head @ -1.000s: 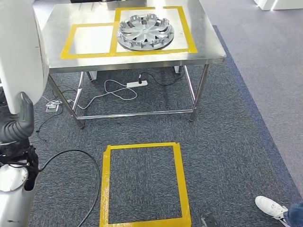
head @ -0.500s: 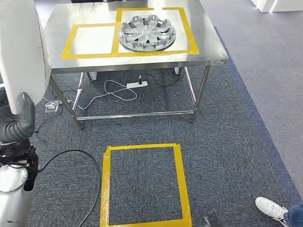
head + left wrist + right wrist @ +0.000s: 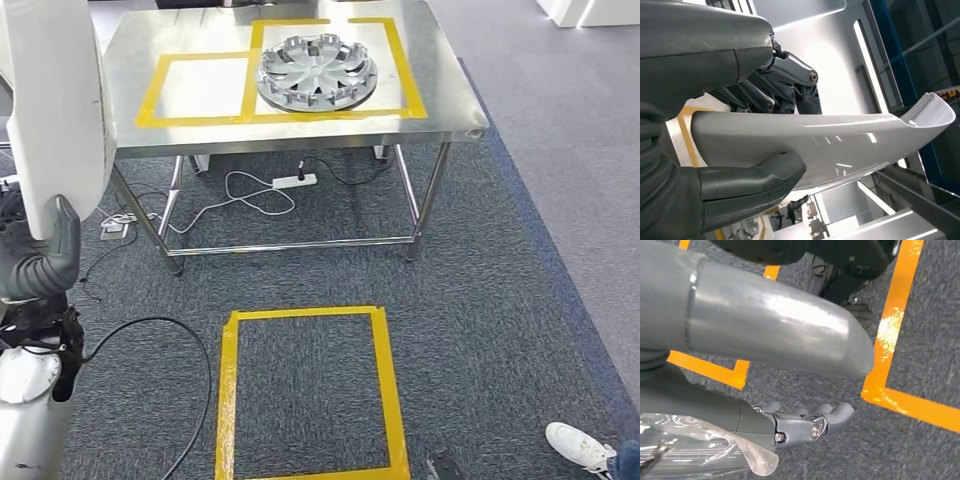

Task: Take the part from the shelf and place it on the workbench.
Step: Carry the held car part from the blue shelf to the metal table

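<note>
Currently the left hand (image 3: 734,150) clamps a smooth, glossy white curved plastic panel (image 3: 828,140) between thumb and dark fingers, at the robot's left side. Ahead stands a brushed steel workbench (image 3: 445,95) bearing a silver spoked hubcap (image 3: 317,72) within yellow tape. Right hand (image 3: 810,422) hangs over grey carpet (image 3: 923,340), fingers loosely extended, holding nothing.

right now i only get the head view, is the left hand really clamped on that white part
observer: yes. in the left wrist view the left hand grips the white part, with the thumb on one face and the dark fingers on the other.
operator: and the right hand
observer: in the right wrist view the right hand hangs over carpet and orange tape, with nothing between thumb and fingers.
</note>
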Robot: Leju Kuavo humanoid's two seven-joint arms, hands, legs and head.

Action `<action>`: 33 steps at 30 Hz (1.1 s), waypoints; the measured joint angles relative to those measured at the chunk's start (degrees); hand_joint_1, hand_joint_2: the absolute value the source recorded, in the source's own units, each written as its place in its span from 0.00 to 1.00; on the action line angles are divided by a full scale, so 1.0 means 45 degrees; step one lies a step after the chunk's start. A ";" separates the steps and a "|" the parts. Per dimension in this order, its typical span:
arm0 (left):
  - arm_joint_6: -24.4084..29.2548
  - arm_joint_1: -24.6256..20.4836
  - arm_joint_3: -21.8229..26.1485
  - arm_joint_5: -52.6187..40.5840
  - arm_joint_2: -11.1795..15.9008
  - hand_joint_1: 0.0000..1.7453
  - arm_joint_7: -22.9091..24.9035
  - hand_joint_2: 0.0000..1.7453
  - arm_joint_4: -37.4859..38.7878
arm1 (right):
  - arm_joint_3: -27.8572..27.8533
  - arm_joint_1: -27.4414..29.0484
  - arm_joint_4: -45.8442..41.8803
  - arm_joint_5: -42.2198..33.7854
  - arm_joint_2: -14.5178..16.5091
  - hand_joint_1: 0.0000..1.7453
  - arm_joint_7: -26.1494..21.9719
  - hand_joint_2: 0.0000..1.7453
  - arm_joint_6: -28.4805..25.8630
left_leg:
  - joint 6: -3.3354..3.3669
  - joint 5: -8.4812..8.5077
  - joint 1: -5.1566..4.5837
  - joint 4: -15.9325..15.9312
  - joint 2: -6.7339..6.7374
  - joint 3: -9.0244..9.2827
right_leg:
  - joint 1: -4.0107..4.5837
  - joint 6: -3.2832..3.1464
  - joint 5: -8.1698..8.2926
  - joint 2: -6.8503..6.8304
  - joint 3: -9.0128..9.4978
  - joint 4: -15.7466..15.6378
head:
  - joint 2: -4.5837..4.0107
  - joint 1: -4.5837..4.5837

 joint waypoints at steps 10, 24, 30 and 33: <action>-0.0040 0.0014 -0.0024 -0.0080 0.0074 1.00 -0.0001 1.00 -0.0010 | -0.0012 0.0036 0.0000 0.0000 0.0018 0.00 0.0035 0.00 0.0007 | -0.0363 -0.0387 0.0203 0.2262 0.0041 -0.1263 | -0.0105 -0.0218 -0.0281 -0.0007 0.0472 -0.0105 | 0.0000 -0.0070; -0.0142 -0.0052 -0.0089 -0.0127 0.0060 1.00 0.0013 1.00 -0.0015 | -0.0007 -0.0011 0.0000 0.0010 0.0029 0.00 -0.0004 0.00 0.0005 | 0.0369 -0.0176 0.0071 -0.0246 0.0022 0.0426 | -0.0086 0.0406 -0.1147 -0.0054 -0.1638 0.3130 | 0.0000 0.0080; -0.0139 -0.0062 -0.0104 -0.0113 0.0060 1.00 0.0026 1.00 -0.0008 | -0.0005 0.0016 0.0000 0.0011 0.0029 0.00 -0.0002 0.00 0.0007 | 0.0022 -0.0660 0.0038 -0.0189 0.0021 0.0916 | 0.0037 0.0039 0.0167 -0.0061 -0.0423 -0.0065 | 0.0000 0.0020; -0.0117 -0.0087 -0.0120 -0.0113 0.0064 1.00 0.0032 1.00 -0.0010 | -0.0008 0.0044 0.0000 0.0028 0.0029 0.00 -0.0001 0.00 0.0006 | -0.0175 -0.0918 0.0057 0.0252 0.0035 0.0903 | -0.0036 -0.0219 0.0091 -0.0042 -0.0049 -0.0113 | 0.0000 -0.0034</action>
